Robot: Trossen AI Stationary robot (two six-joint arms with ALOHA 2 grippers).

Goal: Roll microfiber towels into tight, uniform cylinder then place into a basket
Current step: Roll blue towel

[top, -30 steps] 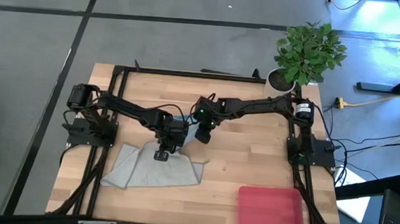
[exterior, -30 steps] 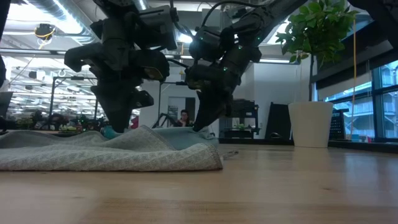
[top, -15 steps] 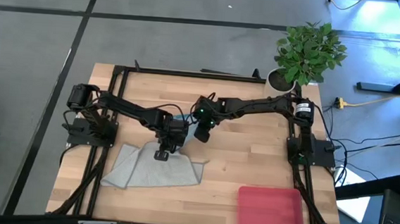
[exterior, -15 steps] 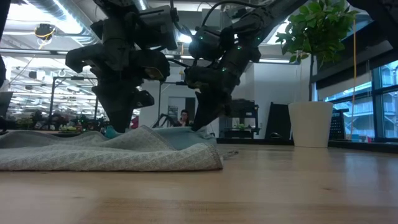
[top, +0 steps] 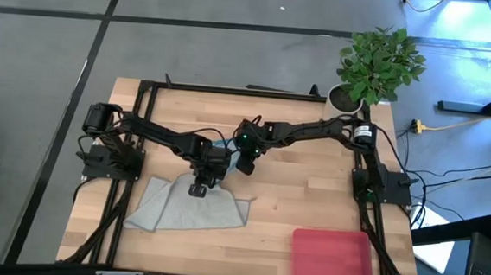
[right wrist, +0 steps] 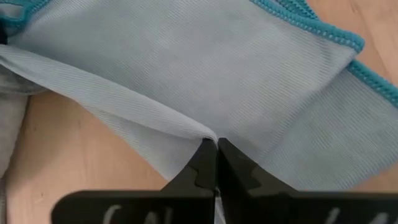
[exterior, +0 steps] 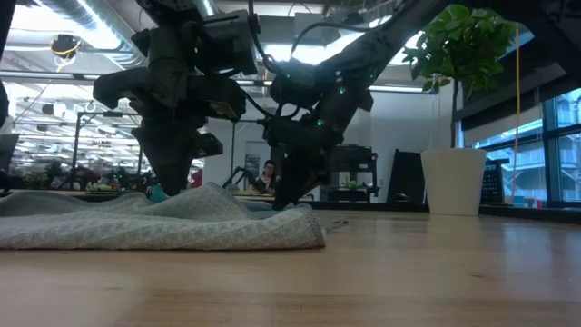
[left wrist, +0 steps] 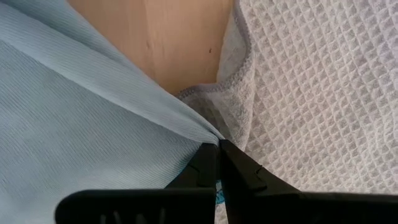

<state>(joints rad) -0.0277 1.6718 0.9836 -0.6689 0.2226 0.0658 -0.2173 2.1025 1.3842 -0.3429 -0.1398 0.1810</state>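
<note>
A: Nearest, the pink basket (top: 333, 258) sits at the bench (top: 294, 184) front edge, well apart from the towels. The grey-green waffle towel (top: 190, 209) lies left of centre.

B: And the grippers?

A: Left gripper (left wrist: 217, 149) and right gripper (right wrist: 216, 144) each have fingers clenched on a fold of the light blue towel (right wrist: 205, 68), farther back. Judged best: pinch both edges level and keep even tension, so the roll starts straight.

B: Hidden?

A: The arms cover most of the blue towel from above; its tag cannot be made out.
</note>
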